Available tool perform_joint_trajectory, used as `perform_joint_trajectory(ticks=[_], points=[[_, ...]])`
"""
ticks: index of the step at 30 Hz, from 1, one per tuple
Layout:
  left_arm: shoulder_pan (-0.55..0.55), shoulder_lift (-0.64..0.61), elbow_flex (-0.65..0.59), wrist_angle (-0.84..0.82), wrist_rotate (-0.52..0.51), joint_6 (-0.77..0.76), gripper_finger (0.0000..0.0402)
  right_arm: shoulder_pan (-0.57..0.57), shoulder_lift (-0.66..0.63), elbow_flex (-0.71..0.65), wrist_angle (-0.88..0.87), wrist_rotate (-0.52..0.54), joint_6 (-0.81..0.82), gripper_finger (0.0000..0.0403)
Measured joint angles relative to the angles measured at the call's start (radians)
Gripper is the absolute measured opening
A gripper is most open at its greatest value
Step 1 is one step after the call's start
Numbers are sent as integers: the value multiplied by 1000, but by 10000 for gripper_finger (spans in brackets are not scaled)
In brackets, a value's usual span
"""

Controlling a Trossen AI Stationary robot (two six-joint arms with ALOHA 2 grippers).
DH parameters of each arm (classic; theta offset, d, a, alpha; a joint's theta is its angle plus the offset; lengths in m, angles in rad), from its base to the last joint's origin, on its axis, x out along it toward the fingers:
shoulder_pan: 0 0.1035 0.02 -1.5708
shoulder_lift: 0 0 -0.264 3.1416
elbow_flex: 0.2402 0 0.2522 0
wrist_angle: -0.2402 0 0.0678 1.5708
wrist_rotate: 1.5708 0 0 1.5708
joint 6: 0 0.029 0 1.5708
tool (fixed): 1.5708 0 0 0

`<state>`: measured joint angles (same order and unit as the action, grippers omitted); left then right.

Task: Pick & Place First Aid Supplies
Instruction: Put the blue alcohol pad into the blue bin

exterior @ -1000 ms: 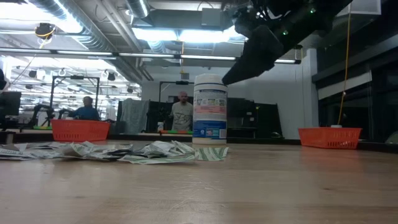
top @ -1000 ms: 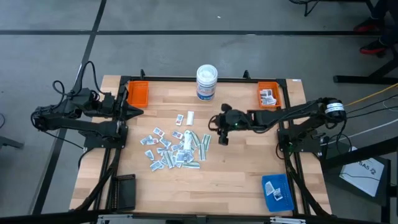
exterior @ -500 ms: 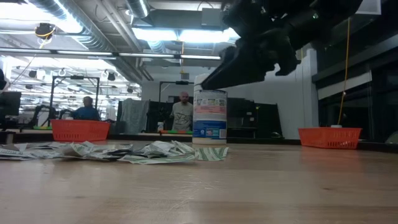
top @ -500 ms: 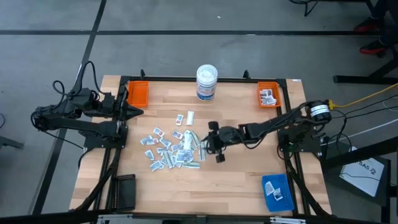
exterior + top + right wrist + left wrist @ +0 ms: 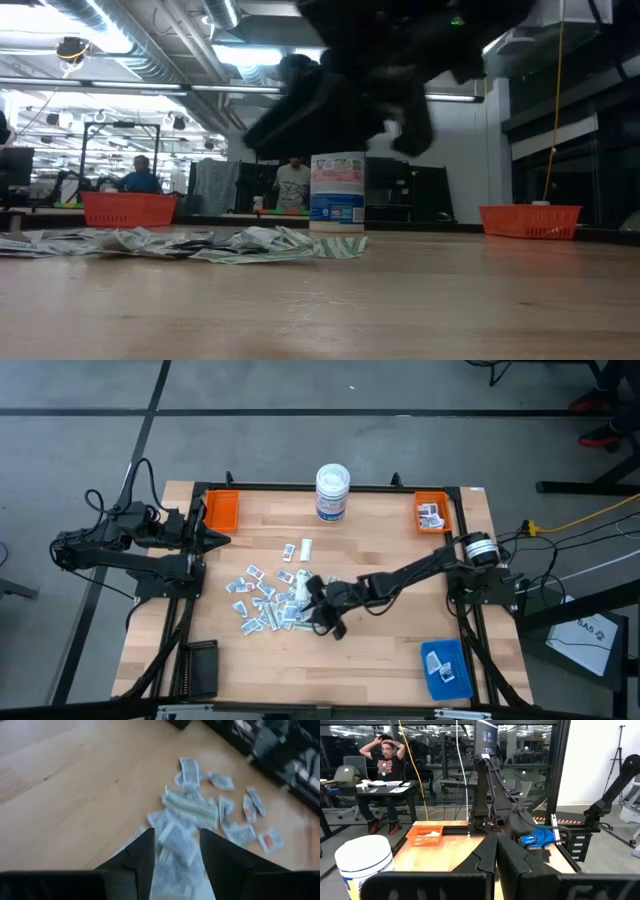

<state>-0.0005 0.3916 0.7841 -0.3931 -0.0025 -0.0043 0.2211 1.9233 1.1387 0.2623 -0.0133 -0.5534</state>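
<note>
Right gripper [image 5: 322, 610]: has swung from near the tub [image 5: 332, 492] across the table to the right-hand edge of the heap of packets [image 5: 272, 600]; fingers parted, nothing held, packets showing between them in the right wrist view. Judged a fresh reach for the next pick.

Left gripper [image 5: 222, 540]: parked at the table's left edge beside the left orange tray [image 5: 221, 510], fingers closed, empty.

Packets: small flat white paper sachets with blue-grey print, plus a few longer pale green strips [image 5: 192, 807], loosely heaped and overlapping at table centre. A few already lie in the right orange tray [image 5: 434, 513]; most remain to move.
</note>
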Motion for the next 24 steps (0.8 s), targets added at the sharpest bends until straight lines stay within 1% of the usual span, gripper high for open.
perform_joint_trajectory(ticks=[4, 8, 13, 18, 24], points=[[0, 0, 0, 0, 0, 0, 4, -5, 81, 85, -3, -14, -36, 155], [0, 0, 0, 0, 0, 0, 4, -20, 129, 128, -26, -15, -69, 155], [0, 0, 0, 0, 0, 0, 4, -41, 172, 141, -46, 1, -80, 155], [0, 0, 0, 0, 0, 0, 4, -65, 205, 142, -42, 81, -79, 155], [0, 0, 0, 0, 0, 0, 4, -74, 217, 142, -42, 89, -80, 146]])
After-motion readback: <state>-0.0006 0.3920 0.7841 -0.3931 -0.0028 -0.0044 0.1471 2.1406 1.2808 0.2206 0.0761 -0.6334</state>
